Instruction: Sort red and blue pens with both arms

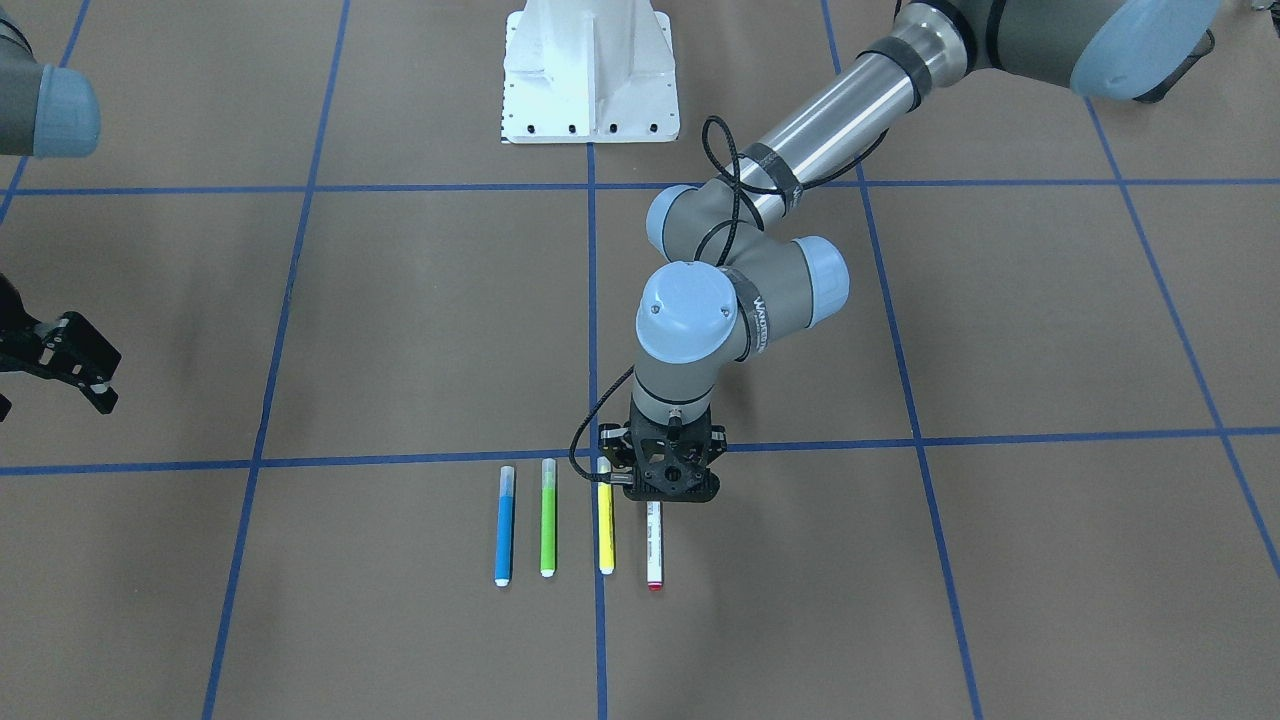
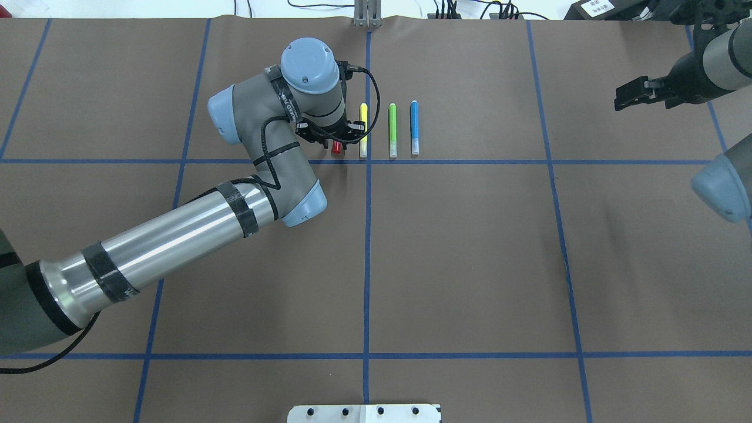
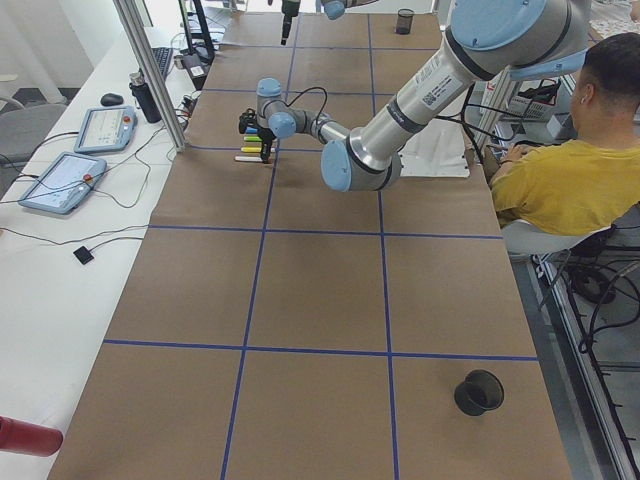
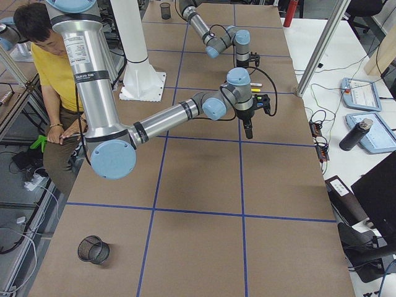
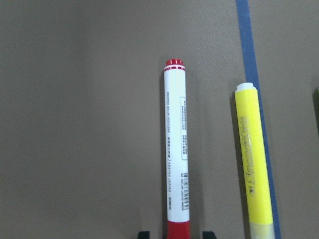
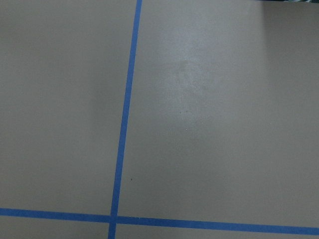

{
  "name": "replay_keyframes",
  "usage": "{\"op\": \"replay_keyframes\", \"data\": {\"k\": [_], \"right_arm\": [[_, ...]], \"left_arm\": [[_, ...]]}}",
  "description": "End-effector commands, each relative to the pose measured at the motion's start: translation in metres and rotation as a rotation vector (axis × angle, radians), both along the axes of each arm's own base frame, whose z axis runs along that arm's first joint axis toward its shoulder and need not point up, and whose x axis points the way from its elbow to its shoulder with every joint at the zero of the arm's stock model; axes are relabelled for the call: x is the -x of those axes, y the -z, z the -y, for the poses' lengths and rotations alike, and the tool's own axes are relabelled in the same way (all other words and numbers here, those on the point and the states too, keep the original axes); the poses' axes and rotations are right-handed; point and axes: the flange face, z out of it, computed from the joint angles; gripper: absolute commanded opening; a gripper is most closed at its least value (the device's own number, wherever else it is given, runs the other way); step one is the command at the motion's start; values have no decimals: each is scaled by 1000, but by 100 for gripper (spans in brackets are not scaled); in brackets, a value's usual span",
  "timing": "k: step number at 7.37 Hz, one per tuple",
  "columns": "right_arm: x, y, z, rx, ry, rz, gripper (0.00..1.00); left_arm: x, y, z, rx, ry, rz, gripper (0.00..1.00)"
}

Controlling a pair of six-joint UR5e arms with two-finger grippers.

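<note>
The red pen (image 1: 654, 545), white-barrelled with a red cap, lies on the brown table at the end of a row of markers. My left gripper (image 1: 656, 496) hangs straight over its capped end. In the left wrist view the red pen (image 5: 177, 149) runs up the middle, and the left gripper (image 5: 176, 234) is open, one fingertip on each side of the red cap without touching it. The blue pen (image 1: 504, 530) lies at the row's other end, seen from overhead as the blue pen (image 2: 414, 126). My right gripper (image 2: 621, 98) hovers open and empty far off at the table's side.
A green marker (image 1: 548, 520) and a yellow marker (image 1: 605, 535) lie between the two pens, the yellow one close beside the left gripper. Black mesh cups (image 3: 479, 392) (image 3: 404, 20) stand at the table's ends. A seated person (image 3: 560, 180) is beside the white robot base (image 1: 590, 70).
</note>
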Motion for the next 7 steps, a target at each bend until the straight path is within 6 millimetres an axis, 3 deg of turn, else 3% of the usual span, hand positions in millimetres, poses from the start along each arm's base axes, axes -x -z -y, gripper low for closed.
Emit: {"op": "replay_keyframes", "data": {"k": [1,3,6,7], "right_arm": [[0,-2,1,0,-4,-8,100],[2,-2,0,-2,-3,-10,100],[3,-2,0,-2,-2,-10,100],[3,-2,0,-2,-2,-10,100]], "left_arm": [[-1,-3,-1,6,1,2,45],[-3,-3,-2,7,0,3,41],[-1,-6,0,1,14,12,17],[-1,-4,0,5,20,9,4]]}}
